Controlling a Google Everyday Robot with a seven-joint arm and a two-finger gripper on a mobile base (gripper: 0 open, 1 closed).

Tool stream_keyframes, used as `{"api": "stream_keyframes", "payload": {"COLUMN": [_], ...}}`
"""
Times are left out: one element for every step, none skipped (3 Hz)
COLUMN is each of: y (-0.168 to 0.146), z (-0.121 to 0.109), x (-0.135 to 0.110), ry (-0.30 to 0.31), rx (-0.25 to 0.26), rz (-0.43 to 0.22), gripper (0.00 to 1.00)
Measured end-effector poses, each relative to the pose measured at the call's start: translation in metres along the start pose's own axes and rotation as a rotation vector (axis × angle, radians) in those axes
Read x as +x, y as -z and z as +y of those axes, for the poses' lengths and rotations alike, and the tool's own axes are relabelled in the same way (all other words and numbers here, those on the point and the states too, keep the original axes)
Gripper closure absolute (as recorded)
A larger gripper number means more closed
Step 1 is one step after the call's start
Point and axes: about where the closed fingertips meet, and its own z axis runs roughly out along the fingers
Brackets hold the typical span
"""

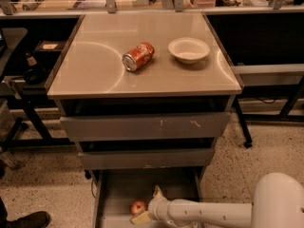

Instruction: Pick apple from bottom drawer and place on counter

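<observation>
The apple (138, 206), small and red, lies on the floor of the bottom drawer (122, 188), which is pulled out, near its front. My gripper (148, 204) is down in the drawer just right of the apple. One pale fingertip (156, 192) is behind the apple and one is in front of it (140, 217), spread apart. The jaws stand open beside the apple, not closed on it. The white arm (204, 213) comes in from the lower right. The counter (90, 72) is the glossy beige top of the cabinet.
A crushed red-orange soda can (138, 56) lies on its side on the counter, with a white bowl (188, 49) to its right. The two upper drawers (142, 126) are pulled out a little. Dark tables stand on both sides, and a shoe (26, 220) shows at the lower left.
</observation>
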Motion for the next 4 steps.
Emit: {"api": "stream_keyframes", "payload": {"y": [-0.003, -0.021, -0.035, -0.042], "z": [-0.001, -0.005, -0.007, -0.006], "x": [-0.002, -0.007, -0.005, -0.002], "ry": [0.003, 0.008, -0.003, 0.0], "rx": [0.007, 0.045, 0.07, 0.077], "rz": [-0.02, -0.058, -0.071, -0.07], "gripper": [0.0, 0.0, 0.0, 0.0]}}
